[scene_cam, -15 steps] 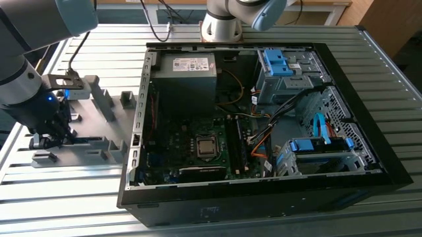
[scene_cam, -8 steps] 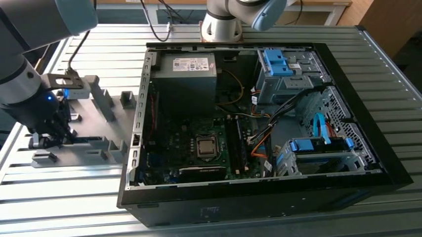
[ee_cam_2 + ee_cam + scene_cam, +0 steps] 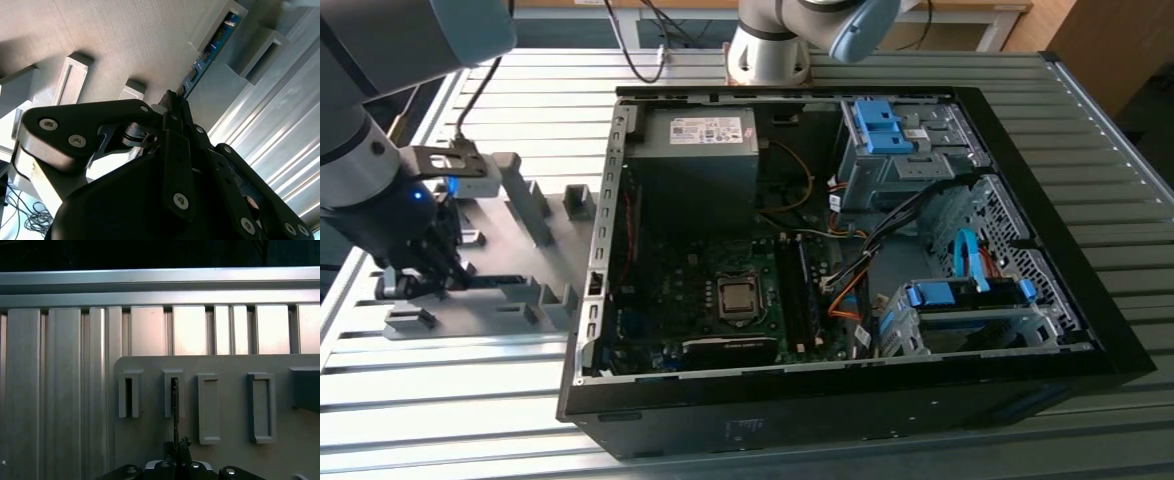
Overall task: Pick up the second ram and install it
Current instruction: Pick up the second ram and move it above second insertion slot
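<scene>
My gripper [image 3: 175, 100] was closed on one end of the ram stick [image 3: 210, 47]. The stick's other end sat in the slot of a grey holder block [image 3: 180, 390] on the grey plate [image 3: 145, 435]. That was at the exterior view's left, beside the open computer case [image 3: 1107, 330]. If I pulled crooked, I think the thin stick could catch on the slot wall, bend or slip out. I counted one stick and four whole blocks in the first wrist view, plus part of a fifth.

exterior view: high, wide, above case [image 3: 881, 405] | both wrist views: close, sharing holder plate [image 3: 225, 365] [image 3: 125, 40]
</scene>
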You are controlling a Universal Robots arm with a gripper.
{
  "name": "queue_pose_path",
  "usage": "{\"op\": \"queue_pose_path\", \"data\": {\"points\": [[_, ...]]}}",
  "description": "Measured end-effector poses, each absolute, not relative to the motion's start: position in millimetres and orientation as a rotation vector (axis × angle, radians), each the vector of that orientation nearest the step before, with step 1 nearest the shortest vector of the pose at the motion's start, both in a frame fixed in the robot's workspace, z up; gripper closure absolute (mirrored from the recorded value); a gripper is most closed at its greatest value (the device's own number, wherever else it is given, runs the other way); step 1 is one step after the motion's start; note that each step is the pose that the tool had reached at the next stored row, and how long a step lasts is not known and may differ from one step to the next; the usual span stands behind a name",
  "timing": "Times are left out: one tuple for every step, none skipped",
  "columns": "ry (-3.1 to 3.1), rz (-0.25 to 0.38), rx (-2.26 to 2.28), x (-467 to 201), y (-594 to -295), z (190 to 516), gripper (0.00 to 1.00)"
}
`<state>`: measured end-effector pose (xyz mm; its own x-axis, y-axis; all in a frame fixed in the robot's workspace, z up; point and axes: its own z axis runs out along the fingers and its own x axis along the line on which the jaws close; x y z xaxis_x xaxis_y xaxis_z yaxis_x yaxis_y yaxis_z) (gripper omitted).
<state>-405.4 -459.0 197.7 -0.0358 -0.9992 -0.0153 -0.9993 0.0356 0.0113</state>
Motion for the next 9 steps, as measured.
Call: {"op": "queue_pose_path", "data": {"points": [[2.258,0.029,-2.179,-405.4,-459.0,198.4,0.86],[2.258,0.029,-2.179,-405.4,-459.0,199.2,0.86],[2.258,0.029,-2.179,-405.4,-459.0,200.2,0.86],[2.258,0.029,-2.179,-405.4,-459.0,201.2,0.86],[2.258,0.029,-2.179,-405.4,-459.0,202.1,0.86],[2.258,0.029,-2.179,-405.4,-459.0,203.0,0.86],[2.258,0.029,-2.179,-405.4,-459.0,203.8,0.86],[2.258,0.029,-2.179,-405.4,-459.0,204.7,0.86],[2.258,0.029,-2.179,-405.3,-459.0,205.5,0.86]]}}
